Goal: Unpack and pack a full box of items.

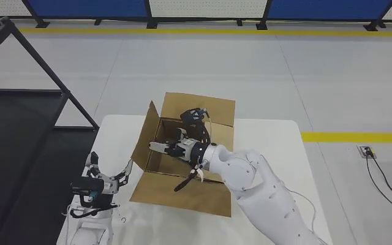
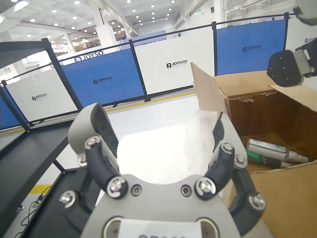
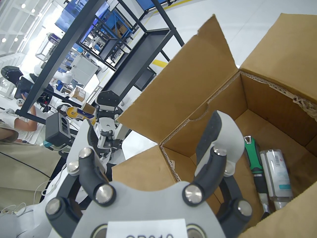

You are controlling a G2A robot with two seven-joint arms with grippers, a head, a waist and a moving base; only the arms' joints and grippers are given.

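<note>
An open cardboard box (image 1: 184, 196) stands on the white table (image 1: 275, 141) with its flaps spread. On its floor lie a clear bottle (image 3: 275, 172) and a green-handled tool (image 3: 255, 159); the left wrist view also catches the bottle (image 2: 270, 149) and the tool (image 2: 257, 159). My right gripper (image 1: 166, 164) hangs open over the box's left side, with nothing between its fingers (image 3: 218, 130). In its own view, the right gripper (image 3: 151, 127) straddles a box corner. My left gripper (image 1: 111, 164) is open and empty over the table, left of the box (image 2: 284, 115). The left gripper (image 2: 161, 127) points forward and slants upward.
A black metal rack (image 1: 37, 122) stands off the table's left side. Blue and white barrier panels (image 2: 161, 70) line the far floor behind a yellow line (image 1: 343, 136). The left box flap (image 1: 146, 138) sticks up between the two grippers.
</note>
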